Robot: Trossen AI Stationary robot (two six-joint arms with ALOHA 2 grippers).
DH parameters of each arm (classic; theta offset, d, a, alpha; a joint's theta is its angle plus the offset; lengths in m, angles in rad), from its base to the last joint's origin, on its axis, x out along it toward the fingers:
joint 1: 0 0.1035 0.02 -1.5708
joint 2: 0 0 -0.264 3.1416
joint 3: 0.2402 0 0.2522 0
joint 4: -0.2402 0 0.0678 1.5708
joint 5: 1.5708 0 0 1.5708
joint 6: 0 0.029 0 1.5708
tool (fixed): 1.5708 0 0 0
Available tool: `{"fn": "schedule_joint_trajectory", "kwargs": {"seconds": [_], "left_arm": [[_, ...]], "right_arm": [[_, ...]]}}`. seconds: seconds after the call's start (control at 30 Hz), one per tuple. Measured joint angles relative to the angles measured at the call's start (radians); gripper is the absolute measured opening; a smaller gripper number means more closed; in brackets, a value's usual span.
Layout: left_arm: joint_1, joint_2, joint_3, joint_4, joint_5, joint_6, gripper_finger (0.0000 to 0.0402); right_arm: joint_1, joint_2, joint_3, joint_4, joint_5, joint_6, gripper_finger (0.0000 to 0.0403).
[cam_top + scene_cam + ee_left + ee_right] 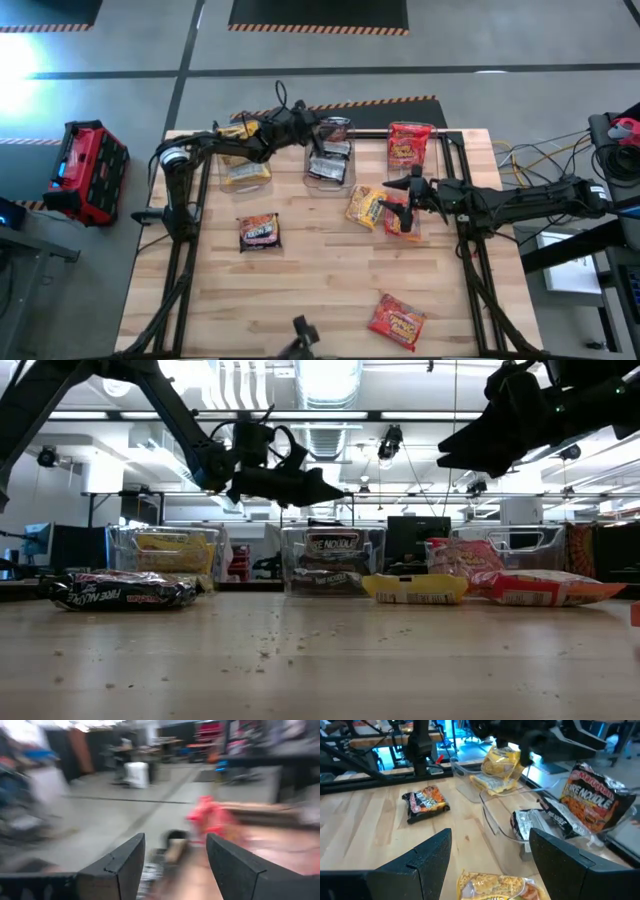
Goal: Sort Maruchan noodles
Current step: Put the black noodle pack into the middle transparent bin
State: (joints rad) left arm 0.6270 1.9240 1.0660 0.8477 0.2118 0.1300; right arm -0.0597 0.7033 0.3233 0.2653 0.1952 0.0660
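Three clear bins stand along the table's far side. The left bin (pixel 243 172) holds yellow packets, the middle bin (pixel 330 160) dark ones, and the right bin (pixel 408 143) a red one. Lying flat on the table are a dark packet (pixel 259 232), a yellow packet (pixel 365 206), a red packet (pixel 403 222) beside it, and another red packet (pixel 397 320) near the near edge. My left gripper (pixel 318 128) hovers open and empty over the middle bin. My right gripper (pixel 408 190) is open and raised above the loose yellow packet (pixel 495 887).
Dark frame rails run along the table's left and right sides. A black camera mount (pixel 300 335) sits at the near edge. On the floor are a red toolbox (pixel 88 170) to the left and cables to the right. Bare wood lies between the dark packet and the near red one.
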Motion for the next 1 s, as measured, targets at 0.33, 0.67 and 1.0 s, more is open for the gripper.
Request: {"fn": "schedule_joint_trajectory", "kwargs": {"seconds": [0.33, 0.67, 1.0], "left_arm": [[-0.122, -0.001, 0.0, 0.058, 0.53, -0.376, 0.0194], [-0.458, -0.015, -0.005, 0.045, 0.338, -0.42, 0.0194], [-0.7, -0.058, -0.008, -0.325, -0.169, -0.453, 0.0195]], "right_arm": [[0.0, -0.002, 0.001, -0.072, -0.019, 0.188, 0.0256], [0.003, 0.0, 0.001, -0.222, -0.165, 0.413, 0.0256], [0.003, 0.02, 0.001, -0.253, -0.203, 0.408, 0.0256]]}}
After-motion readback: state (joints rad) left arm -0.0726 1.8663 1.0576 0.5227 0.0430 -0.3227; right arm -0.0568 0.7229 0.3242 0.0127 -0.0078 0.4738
